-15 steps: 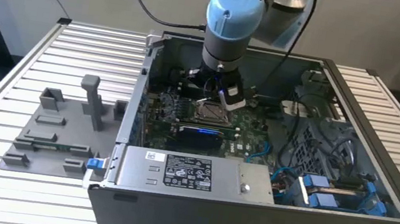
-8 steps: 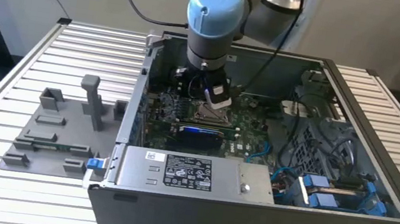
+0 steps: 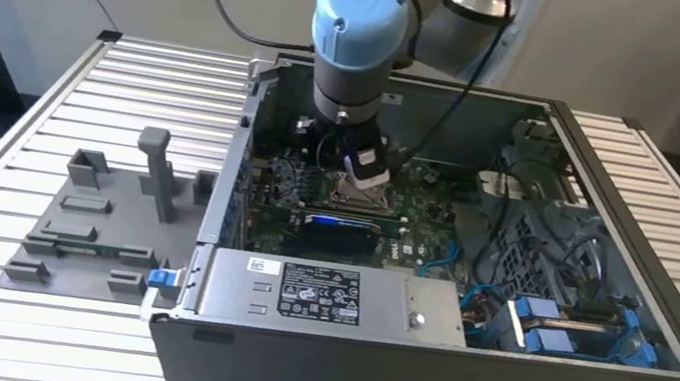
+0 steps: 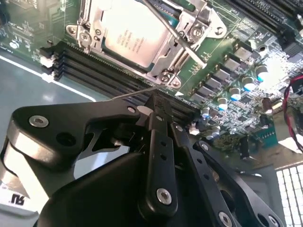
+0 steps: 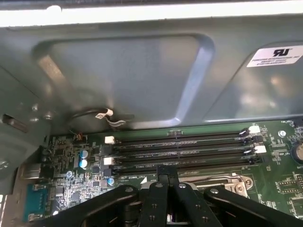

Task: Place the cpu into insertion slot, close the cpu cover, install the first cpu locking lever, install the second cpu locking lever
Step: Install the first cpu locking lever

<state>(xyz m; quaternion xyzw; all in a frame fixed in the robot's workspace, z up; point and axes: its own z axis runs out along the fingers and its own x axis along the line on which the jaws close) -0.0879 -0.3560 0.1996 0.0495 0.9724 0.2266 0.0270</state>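
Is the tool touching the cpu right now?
Apart. In the second wrist view, black memory slots lie between the tool and the cpu.

- Chip [image 4: 130, 40]: silver-tan metal top, smooth, satin sheen.
- Cover frame [image 4: 92, 21]: bright stamped metal, polished, glinting at its edges.
- Lever [image 4: 177, 35]: thin bare metal wire, shiny.
- Gripper [image 4: 154, 101]: black links, smooth, semi-gloss, set with bright metal screws.
- Circuit board [image 5: 284, 189]: green, lacquered, glossy.
- Memory slots [image 5: 180, 151]: black plastic, matt, with white plastic clips.
- Capacitors [image 4: 235, 92]: small shiny metal cans, blue tops.
- Computer case [image 5: 118, 71]: grey pressed sheet metal, dull.
- Label [image 5: 274, 56]: white sticker, smooth, faintly glossy.
- Table [image 3: 127, 78]: pale ribbed slats, metal by the look, matt.
- Stand [image 3: 81, 213]: grey plastic, matt.
- Arm [image 3: 351, 71]: grey metal tube, glossy blue plastic cap.
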